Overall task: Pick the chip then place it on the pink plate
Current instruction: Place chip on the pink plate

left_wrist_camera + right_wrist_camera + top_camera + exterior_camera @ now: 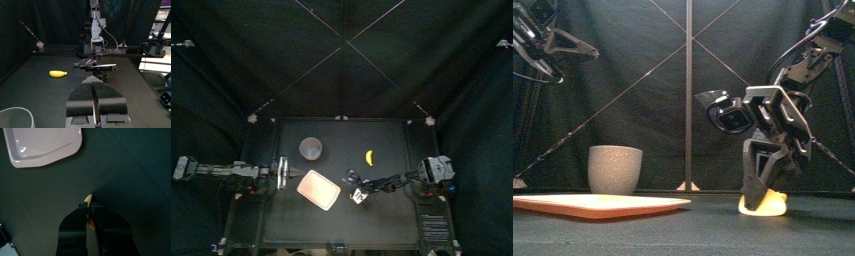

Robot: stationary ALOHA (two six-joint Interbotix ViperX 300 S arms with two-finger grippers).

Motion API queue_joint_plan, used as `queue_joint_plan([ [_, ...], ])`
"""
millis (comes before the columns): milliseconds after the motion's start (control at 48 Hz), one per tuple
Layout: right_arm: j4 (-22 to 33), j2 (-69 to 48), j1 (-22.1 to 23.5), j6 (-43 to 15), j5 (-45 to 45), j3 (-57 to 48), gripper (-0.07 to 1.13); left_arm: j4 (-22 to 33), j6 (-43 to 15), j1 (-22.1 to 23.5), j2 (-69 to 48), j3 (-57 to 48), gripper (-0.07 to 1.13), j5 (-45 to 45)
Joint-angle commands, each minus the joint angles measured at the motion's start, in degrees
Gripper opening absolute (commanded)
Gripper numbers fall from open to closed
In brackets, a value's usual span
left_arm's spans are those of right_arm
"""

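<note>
Black table point(385, 215) within a curtained booth, right gripper point(89, 206) lowered at near right, jaws clamped on the yellow chip point(770, 205) at the tabletop, pink tray point(318, 188) just left of it, yellow toy point(370, 157) and grey cup point(311, 149) farther back, left gripper point(97, 102) raised at the left, jaws pressed together.

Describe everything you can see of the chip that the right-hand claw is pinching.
The chip is a thin, curved, pale yellow piece that looks like plastic. The right gripper comes down on it from above with both jaws shut on it, so the right wrist view shows only a narrow yellow arc between them. In the front view its lower edge sits at the level of the black table; whether it touches cannot be told. It is beside the pink tray, on the right arm's side, not on it.
</note>
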State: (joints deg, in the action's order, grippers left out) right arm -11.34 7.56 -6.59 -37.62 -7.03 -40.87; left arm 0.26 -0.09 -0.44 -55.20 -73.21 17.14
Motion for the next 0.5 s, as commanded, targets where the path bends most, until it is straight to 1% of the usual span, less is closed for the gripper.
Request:
queue_joint_plan([
  [21, 0.44, -3.52, 0.0, 0.0, -0.09, 1.93, 0.42, -0.09, 0.09, -0.09, 0.26, 0.7, 0.0, 0.53],
  [146, 1.14, -5.1, 0.26, 0.62, 0.7, 5.45, 0.42, -0.09, 0.09, -0.09, 0.26, 0.62, 0.01, 0.53],
  [229, 3.25, -5.01, 0.35, 0.7, 2.81, 8.7, 0.42, -0.09, 0.09, -0.26, 0.26, 0.35, 0.01, 0.53],
  [417, 11.16, 0.44, 0.62, 0.7, 10.72, 17.67, 0.43, 0.0, 0.09, -0.62, 0.26, 0.26, 0.01, 0.53],
  [500, 14.85, 4.22, 1.41, 0.18, 12.66, 21.45, 0.43, 0.0, 0.09, -0.7, 0.26, 0.35, 0.01, 0.53],
])
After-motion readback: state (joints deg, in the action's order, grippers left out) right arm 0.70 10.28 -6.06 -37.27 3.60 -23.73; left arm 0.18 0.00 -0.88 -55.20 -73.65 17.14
